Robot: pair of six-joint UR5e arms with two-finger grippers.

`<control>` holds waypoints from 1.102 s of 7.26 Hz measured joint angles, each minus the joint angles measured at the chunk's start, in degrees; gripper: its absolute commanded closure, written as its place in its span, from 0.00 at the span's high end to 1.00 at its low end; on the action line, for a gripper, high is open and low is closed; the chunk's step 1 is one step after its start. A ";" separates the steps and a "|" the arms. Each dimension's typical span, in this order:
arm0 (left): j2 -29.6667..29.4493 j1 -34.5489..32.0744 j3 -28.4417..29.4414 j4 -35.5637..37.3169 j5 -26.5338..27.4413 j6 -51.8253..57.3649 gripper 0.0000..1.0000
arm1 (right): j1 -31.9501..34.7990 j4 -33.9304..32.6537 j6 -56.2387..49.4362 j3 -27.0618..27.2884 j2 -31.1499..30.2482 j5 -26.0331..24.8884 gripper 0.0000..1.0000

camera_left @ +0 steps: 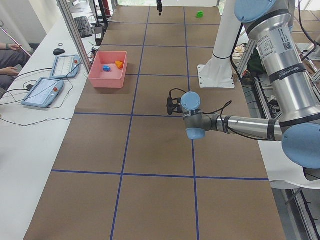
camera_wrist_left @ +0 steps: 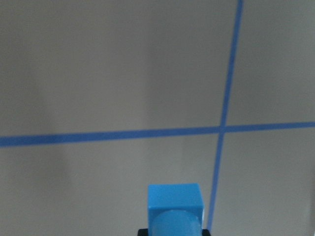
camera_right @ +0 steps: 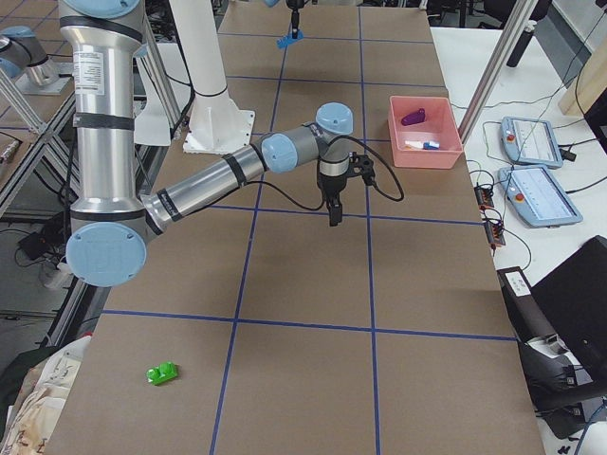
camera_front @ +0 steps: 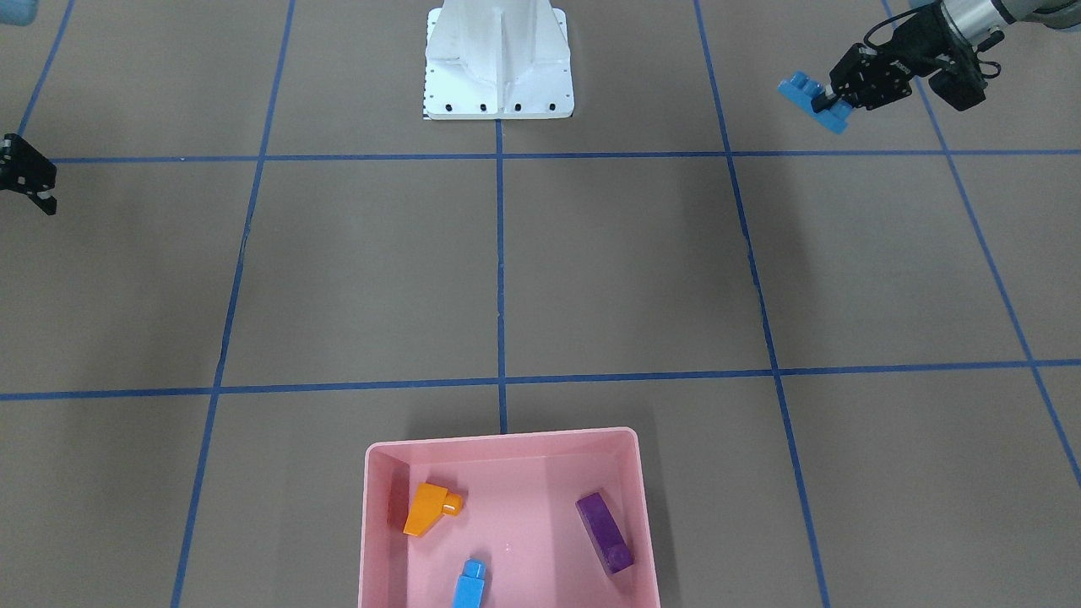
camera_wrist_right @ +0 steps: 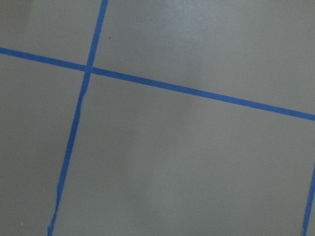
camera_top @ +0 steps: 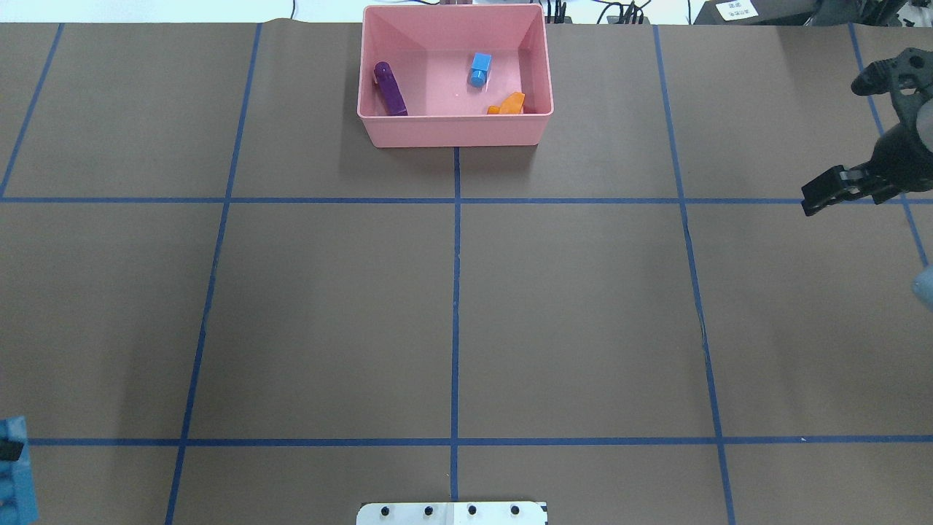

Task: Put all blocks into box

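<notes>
Bricks are lying in three spots inside the pink box [camera_front: 502, 436], which is sitting at the middle of the table's [camera_top: 328, 313] far edge, opposite the white robot base [camera_front: 498, 59]. The orange sloped brick [camera_front: 428, 509] is resting by the box's right wall near its robot-side corner. The purple oblong brick [camera_front: 605, 532] is lying along the left wall, and the small blue brick [camera_front: 469, 583] is lying mid-box toward the far wall; all three are lying apart from one another. Left gripper [camera_front: 830, 105] is hanging above the table's near-left corner, its fingers pinching the long blue brick [camera_front: 801, 91] toward one end and holding it clear of the surface. The left wrist view is showing the brick's end just beside a crossing of blue tape lines [camera_wrist_left: 224, 129]. Right gripper [camera_front: 46, 201] is hovering over the table's right half, nearer the far edge than the near one, its fingers fully open with nothing between them. Green brick [camera_right: 163, 373] is sitting on the table by the right end edge, near the robot-side corner, well apart from both grippers and the box.
</notes>
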 measured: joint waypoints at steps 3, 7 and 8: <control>-18.36 -3.66 0.07 16.25 0.89 -1.73 0.00 | 7.20 -0.06 -14.67 -0.57 -7.11 1.43 1.00; -48.46 -4.23 9.17 44.41 7.44 -1.85 0.00 | 13.20 -0.04 -24.60 -3.26 -11.08 4.25 1.00; -55.69 -4.22 16.56 46.17 8.79 -1.96 0.00 | 13.63 0.00 -25.09 -3.81 -11.53 4.33 1.00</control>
